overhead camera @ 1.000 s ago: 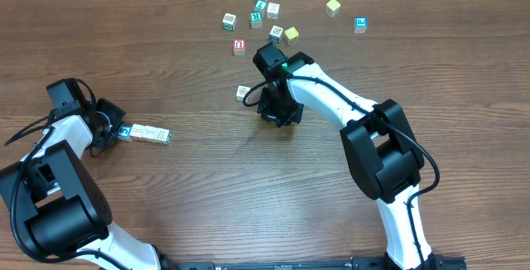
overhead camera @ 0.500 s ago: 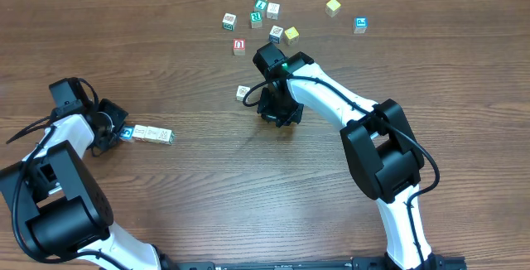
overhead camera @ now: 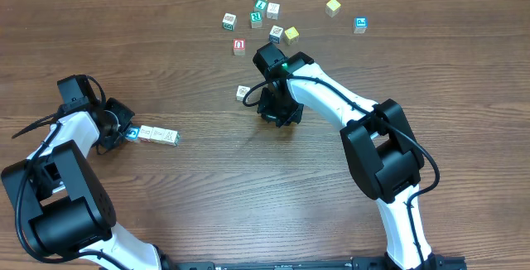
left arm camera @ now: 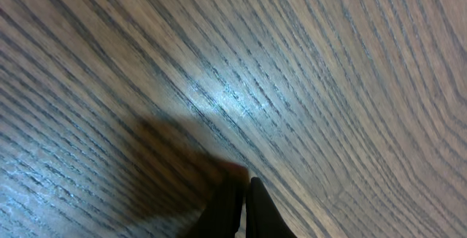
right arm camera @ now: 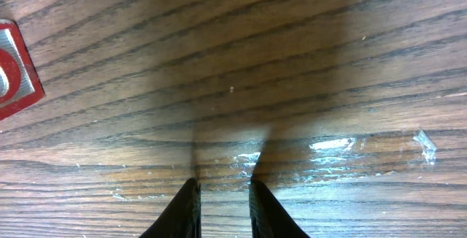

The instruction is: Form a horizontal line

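The horizontal line [overhead camera: 156,135] is a short row of small letter cubes lying on the left of the table, its blue-faced cube [overhead camera: 132,134] at the left end and whitish ones to the right of it. My left gripper [overhead camera: 121,131] is shut and sits against that blue end. In the left wrist view the left gripper [left arm camera: 245,184] shows its jaws pressed together over bare wood, and the row is out of view. My right gripper [overhead camera: 277,113] points down at mid-table. In the right wrist view the right gripper [right arm camera: 222,185] is narrowly open with nothing between its jaws.
A lone whitish cube [overhead camera: 243,92] lies just left of the right gripper. A red-faced cube [overhead camera: 239,46] [right arm camera: 11,66] and several more cubes, among them two yellow ones [overhead camera: 333,6], lie scattered at the back of the table.
My left gripper has slid a little to the right, and the row of cubes has shifted right with it. The right arm has not moved.
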Tool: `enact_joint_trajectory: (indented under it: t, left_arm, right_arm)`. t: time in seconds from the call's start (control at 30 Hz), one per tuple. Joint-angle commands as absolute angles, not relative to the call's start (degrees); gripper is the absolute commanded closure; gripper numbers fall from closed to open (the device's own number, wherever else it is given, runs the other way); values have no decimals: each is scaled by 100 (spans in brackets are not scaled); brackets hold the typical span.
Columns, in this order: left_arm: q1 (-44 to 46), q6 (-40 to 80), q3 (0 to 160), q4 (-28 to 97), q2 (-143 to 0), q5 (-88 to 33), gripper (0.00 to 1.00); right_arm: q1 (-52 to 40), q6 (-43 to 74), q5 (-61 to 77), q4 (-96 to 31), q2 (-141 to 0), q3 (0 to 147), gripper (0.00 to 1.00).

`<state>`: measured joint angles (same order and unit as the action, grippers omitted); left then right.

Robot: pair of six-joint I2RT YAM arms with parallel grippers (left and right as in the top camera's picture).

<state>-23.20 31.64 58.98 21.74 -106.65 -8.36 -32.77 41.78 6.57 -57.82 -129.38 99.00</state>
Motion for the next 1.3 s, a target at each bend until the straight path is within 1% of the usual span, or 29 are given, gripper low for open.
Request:
enact_joint_trajectory:
  t: [0.0,0.03,0.07,0.13,0.17,0.37,0.47,0.57,0.8,0.9,0.97,1.27]
  left_arm:
    - [-2231,3214,5610,2519,-10949,-690,96]
    - [-2231,3214,5610,2532,-10949,-687,96]
    - [-2231,3214,5610,2541,-10949,-687,96]
    - [-2231,3212,5610,2558,-10949,-685,96]
    - [-2231,3199,5610,2558,-10949,-685,96]
    - [-2231,3188,5610,2552,-10949,-683,96]
    - [-2231,3015,5610,2556,-10949,-681,96]
    - [-2231,2871,5610,2620,-10949,-548,96]
    - [-2239,2869,5610,2746,-10949,-233,96]
    - [-2248,2825,5610,2790,-10949,-228,96]
    - [-2248,2825,5610,2847,-10949,-189,96]
    - [-2248,2825,5610,3240,-10949,207,96]
  right_arm:
    - [-3304,4171,451,-5666,-13030,9826,80]
    - [-3304,4171,454,-5666,-13030,9826,80]
    - [-3304,4171,456,-5669,-13030,9826,83]
    - [-3306,4171,554,-5690,-13030,9826,90]
    - [-3304,4171,683,-5697,-13030,9826,96]
    - [-3304,4174,1994,-5684,-13030,9826,96]
    - [-3332,4219,2858,-5468,-13030,9826,96]
    - [-3483,4386,3336,-5151,-13030,9826,96]
    - [-4204,4556,3352,-4285,-13030,9826,96]
    - [-4447,4939,3120,-3948,-13045,9826,96]
    - [-4587,5207,2950,-3927,-13089,9826,96]
    - [-4939,5601,1907,-4091,-13111,9824,96]
